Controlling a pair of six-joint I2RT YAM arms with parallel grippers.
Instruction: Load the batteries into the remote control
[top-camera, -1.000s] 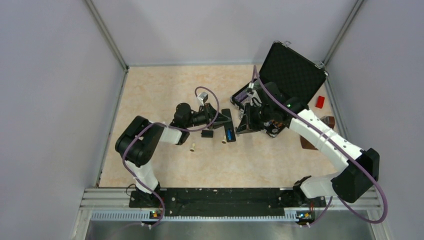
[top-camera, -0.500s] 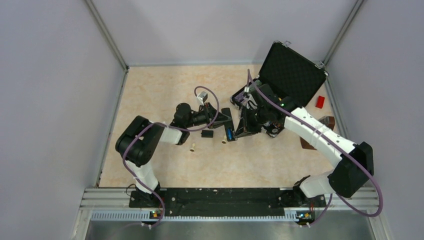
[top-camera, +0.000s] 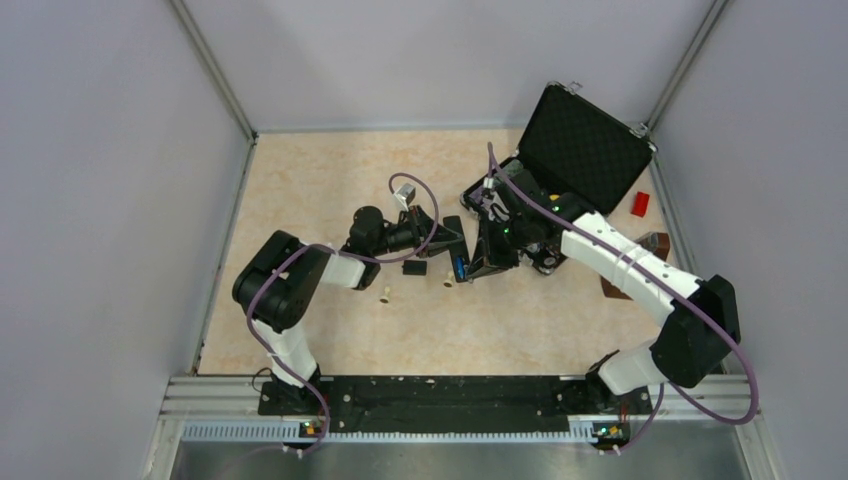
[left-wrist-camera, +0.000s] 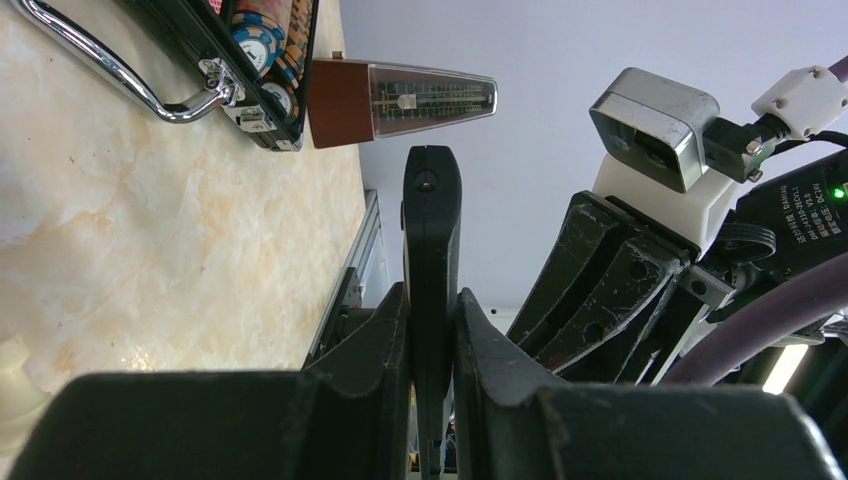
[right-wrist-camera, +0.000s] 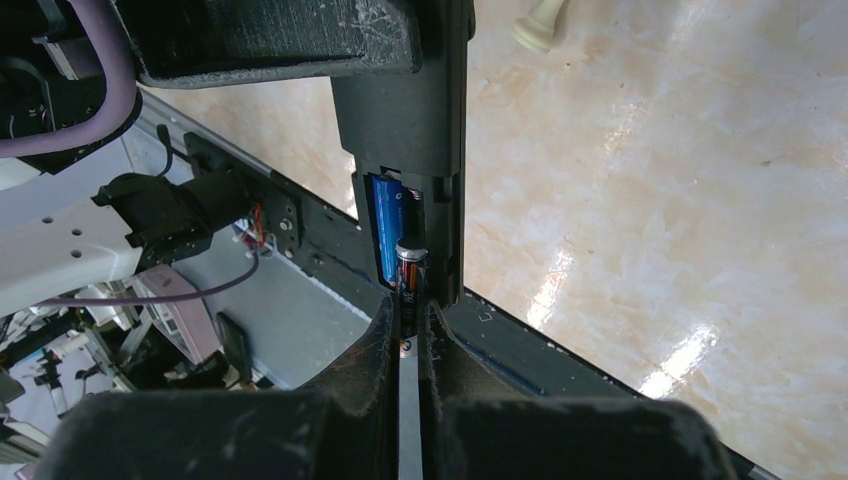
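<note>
You're on the 2nd cell. L gripper (left-wrist-camera: 432, 305) is clenched on the remote (left-wrist-camera: 432, 215), held bay up at centre of the top view. One blue battery (right-wrist-camera: 387, 225) is already in the bay. R gripper (right-wrist-camera: 410, 318) pinches the second battery (right-wrist-camera: 411, 272), its tip at the empty slot beside the first. Next, likely: align w/ slot, press home, then release. Nearby: peg (right-wrist-camera: 541, 22) at top of R wrist view, small black cover (top-camera: 414, 267) left of the remote, chip case (top-camera: 590, 140) behind R arm. Tight gap btw grippers.
</note>
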